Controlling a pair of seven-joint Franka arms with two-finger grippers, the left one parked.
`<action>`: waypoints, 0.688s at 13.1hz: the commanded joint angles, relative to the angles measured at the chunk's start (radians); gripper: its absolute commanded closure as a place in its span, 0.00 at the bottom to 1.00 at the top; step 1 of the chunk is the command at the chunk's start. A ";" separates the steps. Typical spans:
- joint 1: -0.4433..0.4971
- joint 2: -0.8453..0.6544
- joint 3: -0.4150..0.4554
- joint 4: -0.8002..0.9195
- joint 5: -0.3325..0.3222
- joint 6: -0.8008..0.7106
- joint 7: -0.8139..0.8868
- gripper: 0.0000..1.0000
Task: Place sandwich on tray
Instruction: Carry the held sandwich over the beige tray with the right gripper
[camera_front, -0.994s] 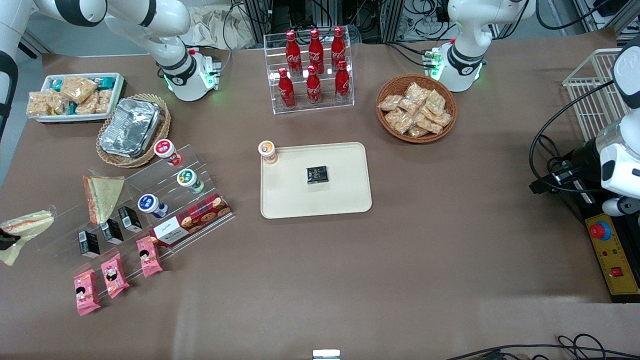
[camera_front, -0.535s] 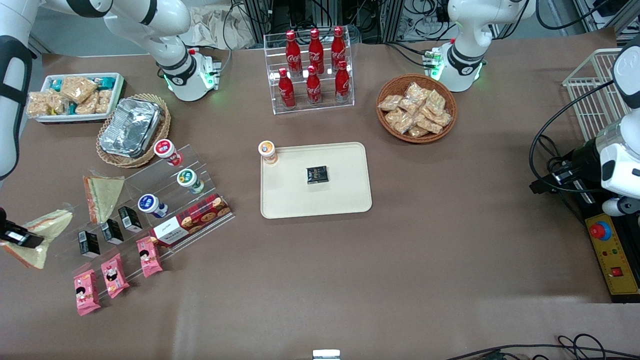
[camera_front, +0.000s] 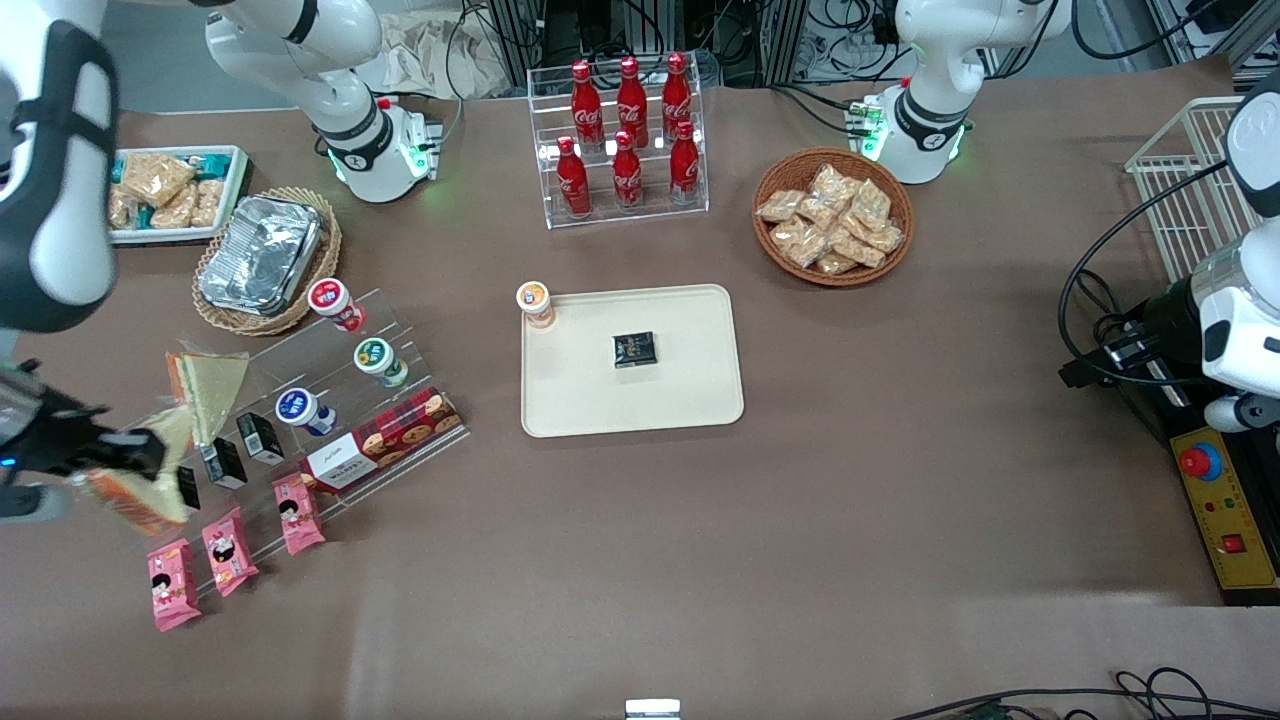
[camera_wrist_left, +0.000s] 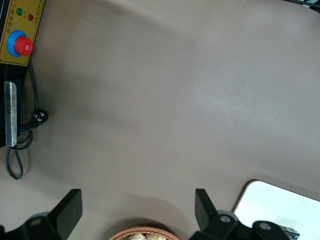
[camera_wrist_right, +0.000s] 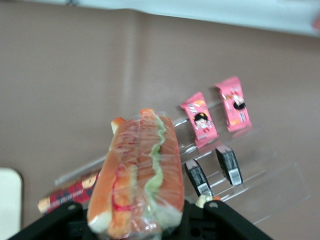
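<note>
Gripper (camera_front: 128, 462) — clamped on sandwich (camera_wrist_right: 139, 172) — above stepped rack (camera_front: 300, 400).

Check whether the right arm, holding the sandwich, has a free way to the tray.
Probably yes: the gripper carries the sandwich above the clear stand, and the tray has bare room.

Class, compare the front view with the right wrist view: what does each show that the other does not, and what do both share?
Only the front view shows the cola bottles and the basket of snacks. Only the right wrist view shows the sandwich's filling edge-on, orange-red and green. Both show the end effector shut on the sandwich, above the acrylic shelf with its pink packets.
</note>
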 joint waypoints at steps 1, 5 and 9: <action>0.136 -0.017 -0.008 -0.009 -0.092 -0.014 -0.182 1.00; 0.276 -0.005 0.003 -0.014 -0.042 -0.005 -0.392 1.00; 0.391 0.065 0.003 -0.041 0.049 0.081 -0.643 1.00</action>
